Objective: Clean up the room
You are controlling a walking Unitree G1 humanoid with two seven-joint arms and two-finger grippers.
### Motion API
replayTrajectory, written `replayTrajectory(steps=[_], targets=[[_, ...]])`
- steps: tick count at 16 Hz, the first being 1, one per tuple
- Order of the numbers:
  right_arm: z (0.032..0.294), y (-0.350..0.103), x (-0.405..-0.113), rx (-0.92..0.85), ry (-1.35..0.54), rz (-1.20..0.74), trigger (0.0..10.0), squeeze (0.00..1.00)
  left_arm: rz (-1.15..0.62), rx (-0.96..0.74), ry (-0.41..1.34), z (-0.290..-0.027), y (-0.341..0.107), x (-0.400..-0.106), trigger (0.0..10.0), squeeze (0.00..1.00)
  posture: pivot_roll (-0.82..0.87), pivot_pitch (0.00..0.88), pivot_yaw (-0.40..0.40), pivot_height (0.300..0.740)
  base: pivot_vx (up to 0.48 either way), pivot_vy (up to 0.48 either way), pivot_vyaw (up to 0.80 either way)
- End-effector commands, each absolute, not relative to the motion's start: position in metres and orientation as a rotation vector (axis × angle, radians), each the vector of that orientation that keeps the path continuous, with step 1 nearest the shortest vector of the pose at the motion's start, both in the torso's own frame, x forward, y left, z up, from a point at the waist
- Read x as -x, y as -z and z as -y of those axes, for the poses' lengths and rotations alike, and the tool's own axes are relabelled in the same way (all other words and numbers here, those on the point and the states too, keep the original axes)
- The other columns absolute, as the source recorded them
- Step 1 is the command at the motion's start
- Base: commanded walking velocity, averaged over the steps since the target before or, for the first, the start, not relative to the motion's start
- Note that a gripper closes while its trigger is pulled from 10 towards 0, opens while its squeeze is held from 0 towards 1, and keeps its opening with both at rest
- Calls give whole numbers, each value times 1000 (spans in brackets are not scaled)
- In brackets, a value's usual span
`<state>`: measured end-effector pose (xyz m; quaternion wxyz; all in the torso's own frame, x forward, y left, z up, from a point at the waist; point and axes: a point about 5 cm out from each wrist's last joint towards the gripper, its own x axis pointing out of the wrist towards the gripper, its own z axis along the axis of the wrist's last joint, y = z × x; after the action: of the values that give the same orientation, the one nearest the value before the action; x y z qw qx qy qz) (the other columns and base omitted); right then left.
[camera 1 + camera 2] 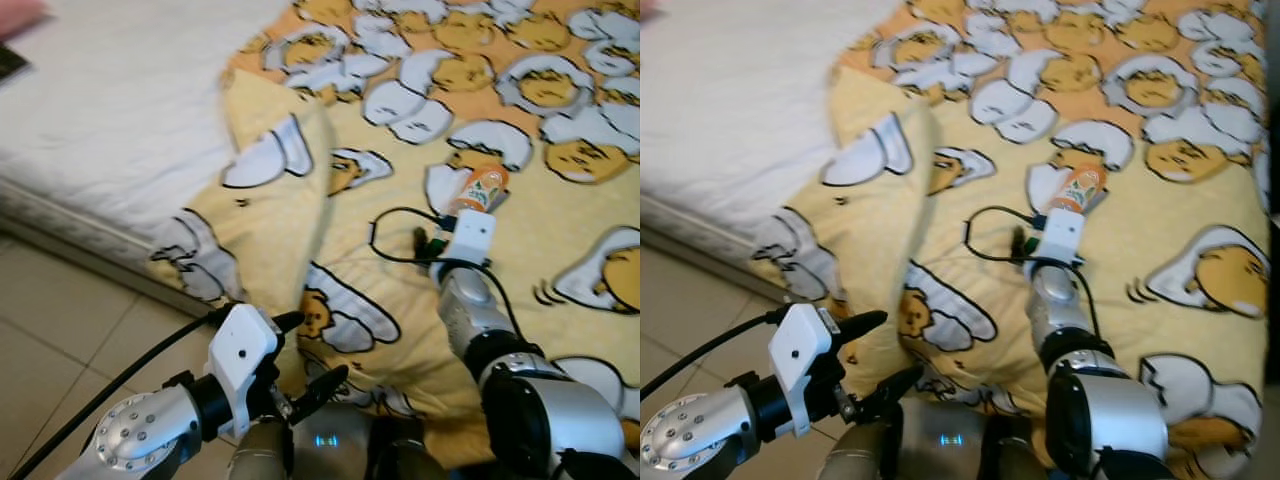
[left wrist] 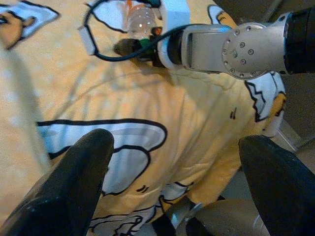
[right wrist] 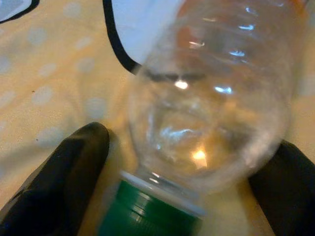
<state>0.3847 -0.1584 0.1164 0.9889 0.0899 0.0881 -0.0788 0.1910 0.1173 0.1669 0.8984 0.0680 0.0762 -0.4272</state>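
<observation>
A clear plastic bottle (image 1: pixel 478 190) with an orange label and a green cap (image 3: pixel 147 211) lies on the yellow cartoon-print blanket (image 1: pixel 380 140) on the bed. My right gripper (image 3: pixel 192 142) is open and straddles the bottle's neck end, one black finger (image 3: pixel 69 177) on each side. The left finger stands slightly apart from the bottle. My left gripper (image 1: pixel 312 350) is open and empty, held low beside the blanket's hanging edge. The left wrist view looks across the blanket to the bottle (image 2: pixel 140 19) and my right arm (image 2: pixel 231 44).
A black cable (image 1: pixel 395 235) loops out from my right gripper above the blanket. A fold of blanket (image 1: pixel 275 170) lies over the white mattress (image 1: pixel 120 100). Tiled floor (image 1: pixel 60 330) lies to the left, below the bed's edge. A pink item (image 1: pixel 20 15) lies at the far left corner.
</observation>
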Motion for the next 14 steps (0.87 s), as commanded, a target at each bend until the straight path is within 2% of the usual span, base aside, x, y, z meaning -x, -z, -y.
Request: replayTrajectory(steps=[1,7,9,14], targets=[[159,-94,-375,-180,172,-273,0,0,-162,-138,883,-117,-168,-189,10000,0,438,418,33,740,0,0,0],[167,-101,-376,-96,191,-222,0,0,-187,-143,912,-113,-163,-189,10000,0,400,408,41,740,0,0,0],[170,-104,-375,-22,227,-158,0,0,-188,-139,928,-109,-158,-194,10000,0,352,388,43,740,0,0,0],[169,-106,-369,25,240,-44,0,0,-166,-147,979,-98,-152,-209,10000,0,282,323,47,740,0,0,0]])
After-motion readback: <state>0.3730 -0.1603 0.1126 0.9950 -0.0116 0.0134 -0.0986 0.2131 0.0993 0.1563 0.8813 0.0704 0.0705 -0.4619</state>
